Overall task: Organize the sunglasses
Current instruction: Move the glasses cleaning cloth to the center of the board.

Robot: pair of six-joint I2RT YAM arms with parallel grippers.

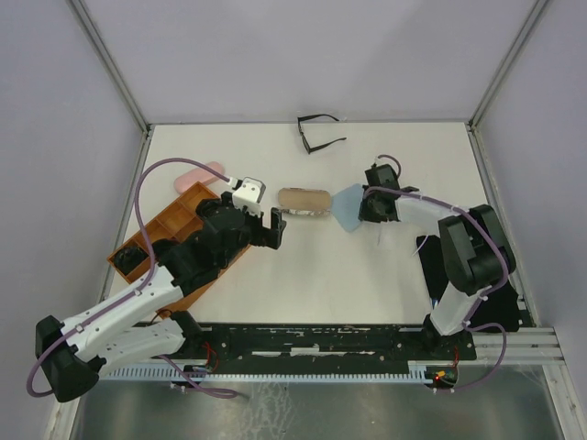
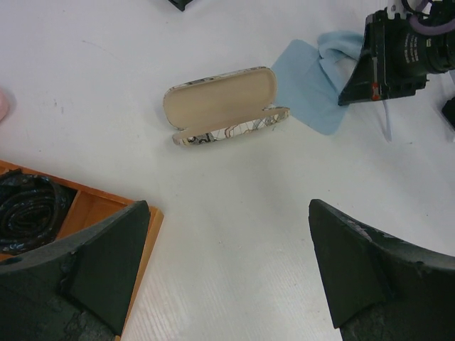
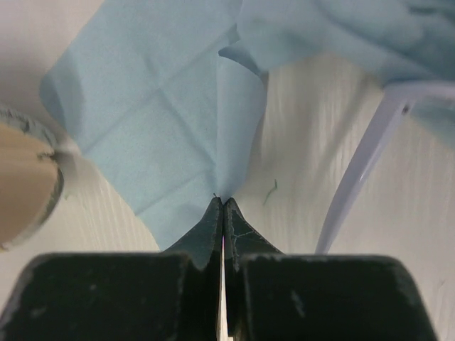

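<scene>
Top external view: a white matte surface (image 1: 321, 275) is boxed in by pale grey walls with metal posts at the far corners. The sunglasses (image 1: 319, 134), a thin black frame with slim arms unfolded, lie at the far edge. They are well apart from the left gripper (image 1: 266, 220) and nearer the right gripper (image 1: 371, 213). An orange wooden tray (image 1: 170, 220) lies on the left, a pink case (image 1: 194, 174) at its far end

Left wrist view: the left gripper's jaws are spread wide over bare surface, holding nothing. Beyond them an oblong patterned case (image 2: 220, 99) lies hinged open, beige inside

Right wrist view: the right gripper is fully closed, its tips pinching the edge of a soft, creased light-blue cloth (image 3: 156, 106); the sunglasses are out of this view
</scene>
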